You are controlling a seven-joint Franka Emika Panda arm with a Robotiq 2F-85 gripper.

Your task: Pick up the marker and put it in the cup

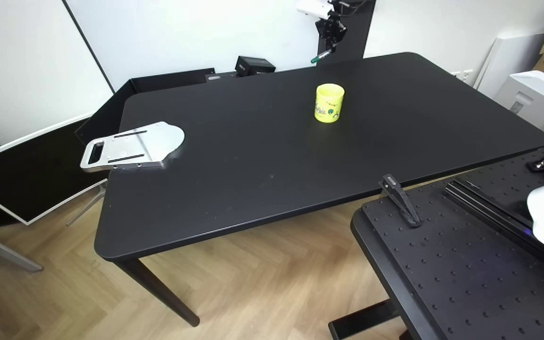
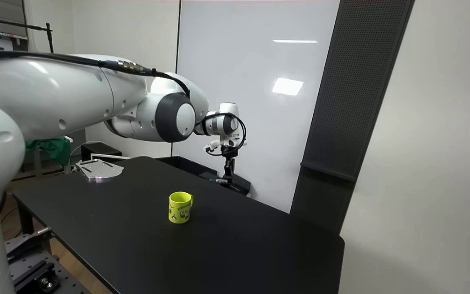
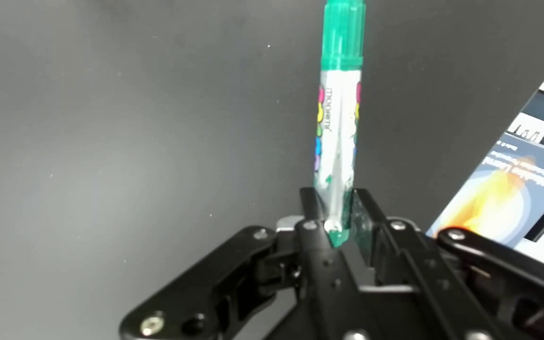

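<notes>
A marker (image 3: 342, 108) with a white barrel and green cap is pinched near its tail end between the fingertips of my gripper (image 3: 335, 193). In the wrist view it points straight out ahead, cap end away from the jaws. Both exterior views show the gripper (image 1: 332, 48) by the table's far edge, with the marker (image 2: 218, 180) sticking out sideways, roughly level. The yellow cup (image 1: 328, 105) stands upright on the black table, apart from the gripper. Its handle shows on the yellow cup (image 2: 179, 209) in an exterior view; the wrist view does not show the cup.
A flat silver-white handled plate (image 1: 135, 145) overhangs the end of the black table (image 1: 234, 170). Behind the far edge sit a black box (image 1: 254, 65) and a whiteboard (image 2: 255, 81). A book (image 3: 494, 189) lies beyond the table edge in the wrist view.
</notes>
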